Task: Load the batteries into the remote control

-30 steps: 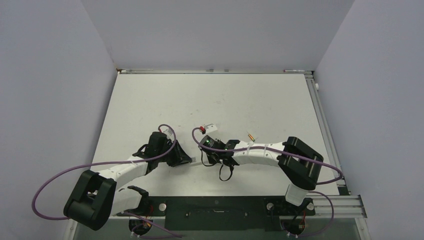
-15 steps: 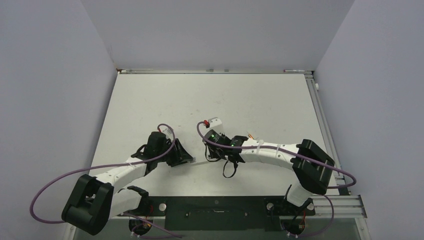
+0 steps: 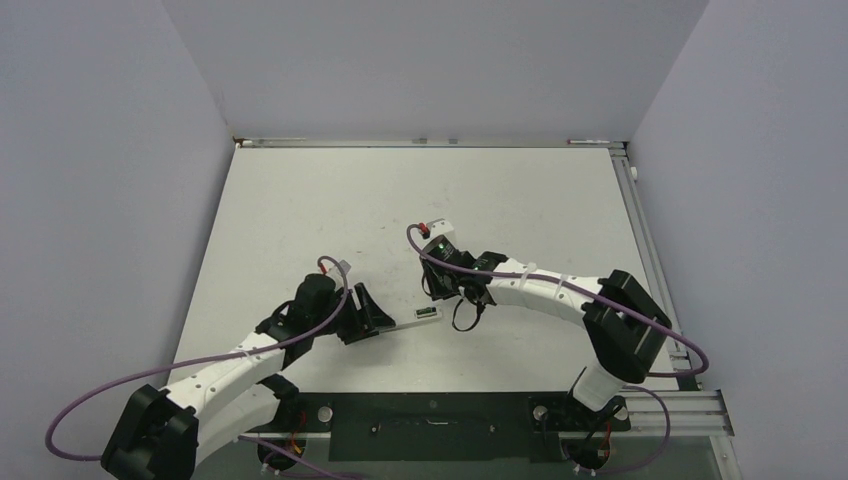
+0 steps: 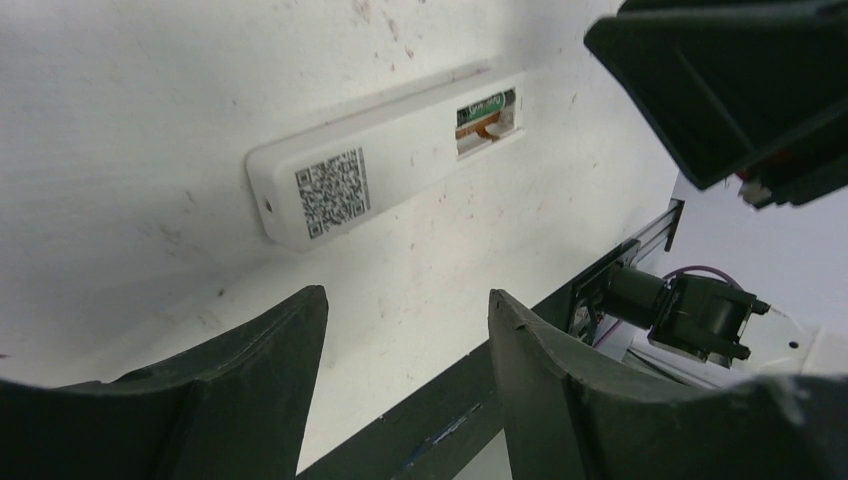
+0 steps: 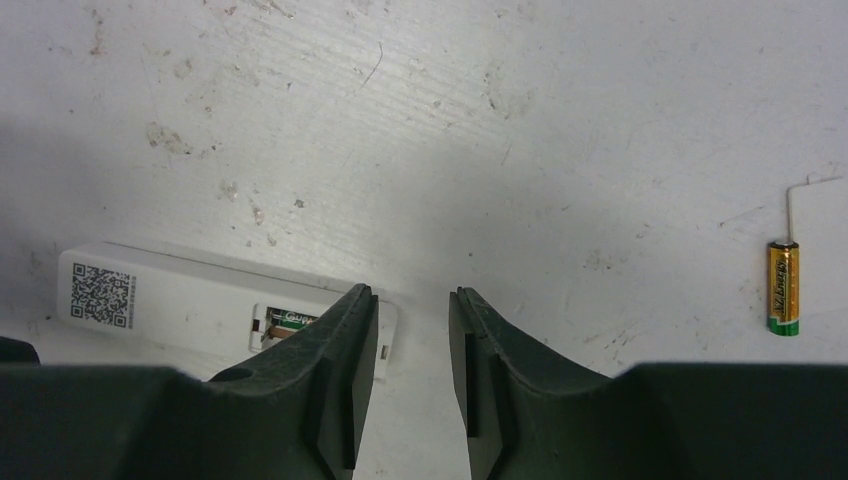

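The remote control point(image 3: 415, 316) is a slim white bar lying flat on the table between my grippers. In the left wrist view the remote point(image 4: 390, 165) shows a QR label and an open compartment with a battery point(image 4: 485, 108) in it. It also shows in the right wrist view point(image 5: 180, 295). A copper-gold battery point(image 5: 783, 287) lies loose on the table at the right. My left gripper point(image 4: 410, 310) is open and empty just short of the remote. My right gripper point(image 5: 413, 295) is open and empty just behind the remote's compartment end.
A small white flat piece point(image 5: 820, 210) lies beside the loose battery. The right gripper's black body point(image 4: 740, 80) hangs behind the remote's far end. A black rail point(image 3: 430, 415) with the arm bases runs along the table's near edge.
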